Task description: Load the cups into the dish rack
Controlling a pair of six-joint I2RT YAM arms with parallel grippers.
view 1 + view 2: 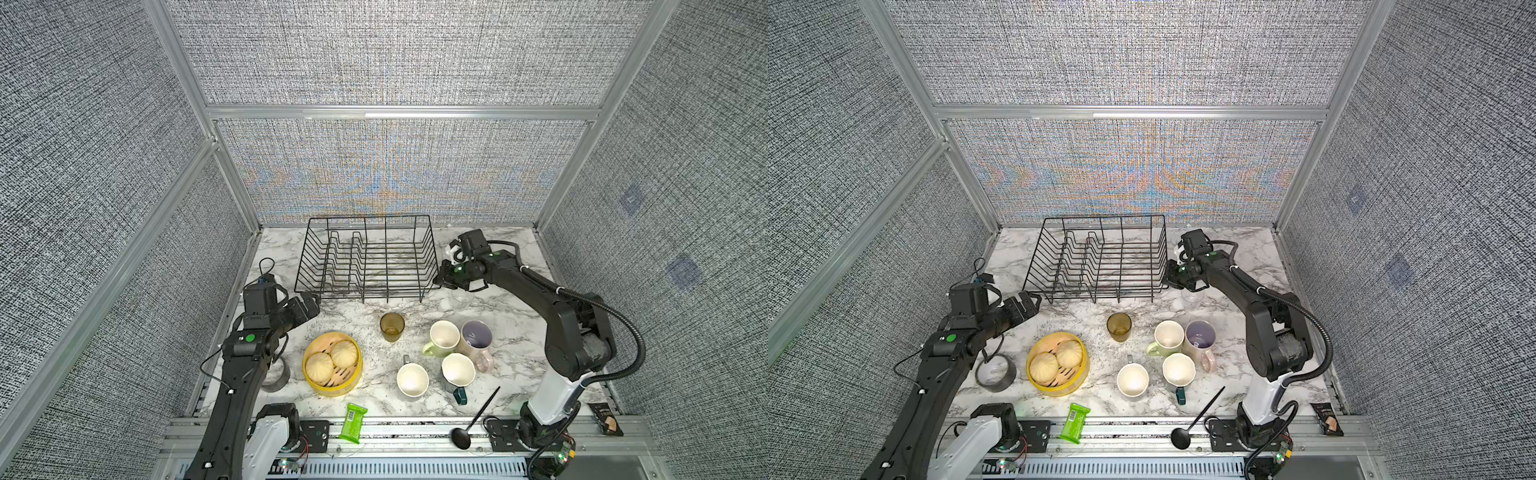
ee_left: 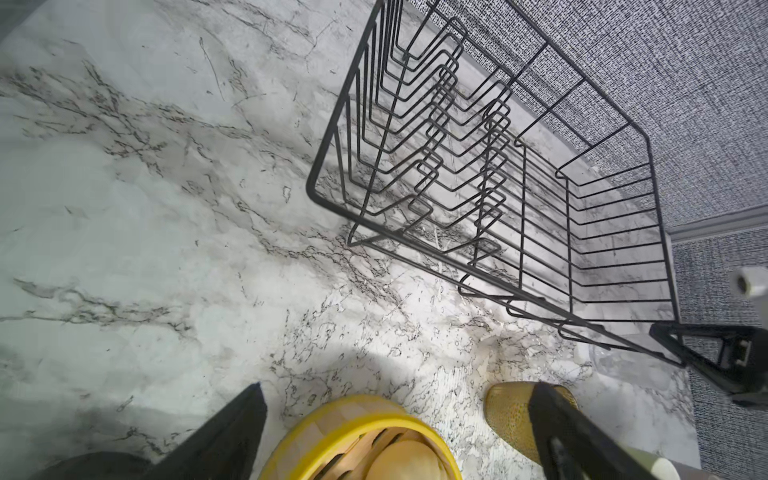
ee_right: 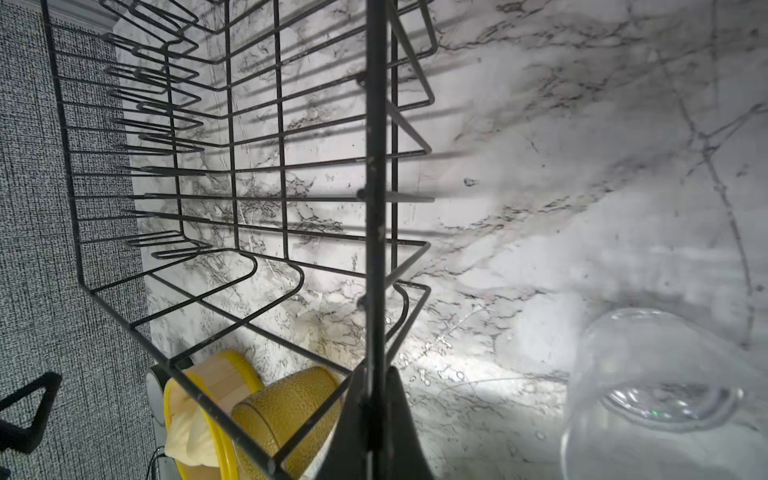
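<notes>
The black wire dish rack (image 1: 368,266) (image 1: 1100,266) (image 2: 498,166) stands at the back of the marble table with nothing in it. My right gripper (image 1: 438,282) (image 1: 1169,278) (image 3: 376,374) is shut on the rim wire (image 3: 376,166) at its front right corner. My left gripper (image 1: 313,301) (image 2: 399,386) hangs open by the rack's front left corner, holding nothing. In front stand the amber tumbler (image 1: 392,326) (image 3: 286,419), pale green mug (image 1: 442,336), pink mug (image 1: 476,336), grey-white mug (image 1: 412,380) and dark teal mug (image 1: 457,372). The clear glass (image 1: 1192,297) (image 3: 648,395) sits under the right arm.
A yellow steamer basket (image 1: 332,363) with buns stands left of the cups, and a grey tape roll (image 1: 995,374) lies under the left arm. Along the front edge lie a green snack pack (image 1: 353,422), a black spoon (image 1: 473,419) and a dark packet (image 1: 604,417).
</notes>
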